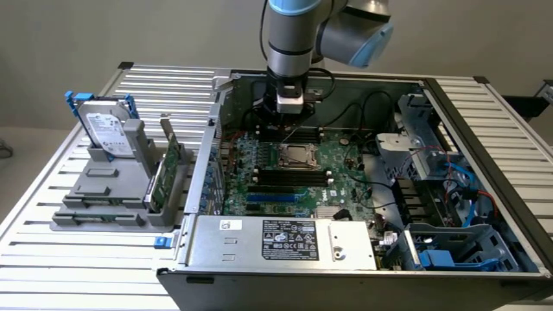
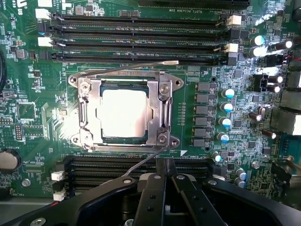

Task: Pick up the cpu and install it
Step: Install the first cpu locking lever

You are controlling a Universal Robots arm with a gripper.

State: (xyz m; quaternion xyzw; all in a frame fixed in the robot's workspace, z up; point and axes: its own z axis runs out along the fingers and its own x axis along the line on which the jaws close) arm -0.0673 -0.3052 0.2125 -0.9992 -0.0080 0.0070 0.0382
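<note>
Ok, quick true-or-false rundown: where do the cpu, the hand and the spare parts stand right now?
1. The cpu sits in the socket. True.
2. The hand is gripping the cpu. False: it is shut on nothing, hanging near the socket.
3. The hard drive stands in the grey holder. True.
4. The green circuit card lies flat on the motherboard. False: it stands on edge in the grey holder, beside the hard drive.
</note>
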